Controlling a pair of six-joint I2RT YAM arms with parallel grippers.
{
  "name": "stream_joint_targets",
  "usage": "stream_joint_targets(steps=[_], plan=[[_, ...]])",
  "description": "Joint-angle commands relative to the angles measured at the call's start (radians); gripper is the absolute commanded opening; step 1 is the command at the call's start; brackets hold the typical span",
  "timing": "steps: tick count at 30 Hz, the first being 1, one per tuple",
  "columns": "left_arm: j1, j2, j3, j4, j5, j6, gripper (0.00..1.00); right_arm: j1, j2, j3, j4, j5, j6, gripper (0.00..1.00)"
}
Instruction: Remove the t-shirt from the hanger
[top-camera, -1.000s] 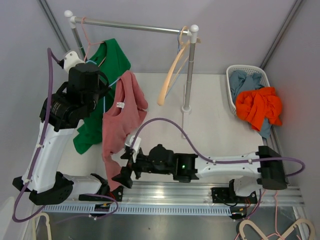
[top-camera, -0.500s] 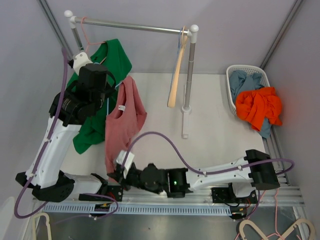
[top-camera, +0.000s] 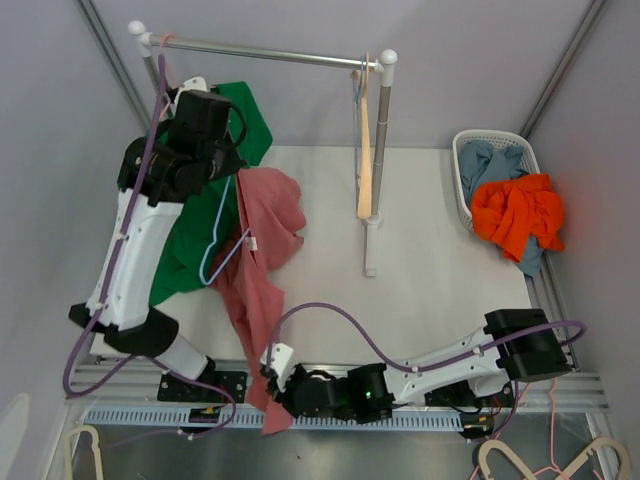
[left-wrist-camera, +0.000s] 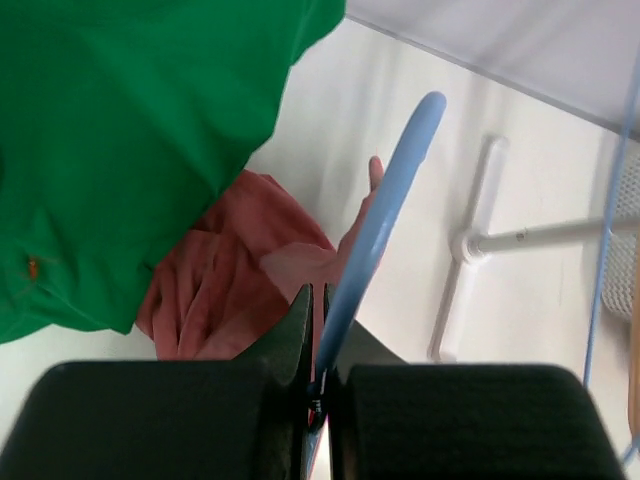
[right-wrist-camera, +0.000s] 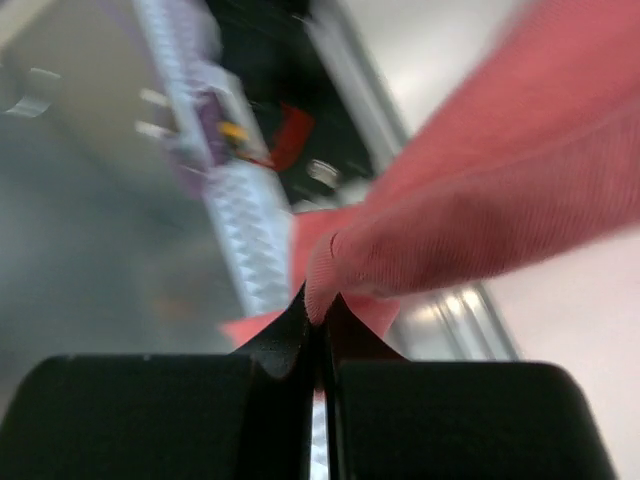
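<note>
The right end effector (right-wrist-camera: 318, 300) is pinched fully closed on a fold of the pink t-shirt (right-wrist-camera: 480, 200), low over the near edge of the surface (top-camera: 440, 250). The left end effector (left-wrist-camera: 315, 300) is clamped tight on the light blue hanger (left-wrist-camera: 385, 200), raised beside the green garment (left-wrist-camera: 130, 130) below the clothes rail (top-camera: 270, 52). The t-shirt stretches in a long band between the two, its upper part bunched against the hanger.

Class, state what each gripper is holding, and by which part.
Left gripper: the blue hanger, pinched on its thin arm. Right gripper: the pink t-shirt, pinched on a fold near its lower end.
</note>
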Motion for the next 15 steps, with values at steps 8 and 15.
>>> stream_joint_targets(steps=[8,15], plan=[[-0.04,-0.803,-0.741,0.498,0.418,0.227,0.01,-0.343,-0.276,-0.025,-0.463,0.288,0.379,0.0],[-0.04,-1.19,-0.845,0.472,0.434,0.368,0.01,-0.595,-0.319,-0.082,-0.542,0.169,0.352,0.0]])
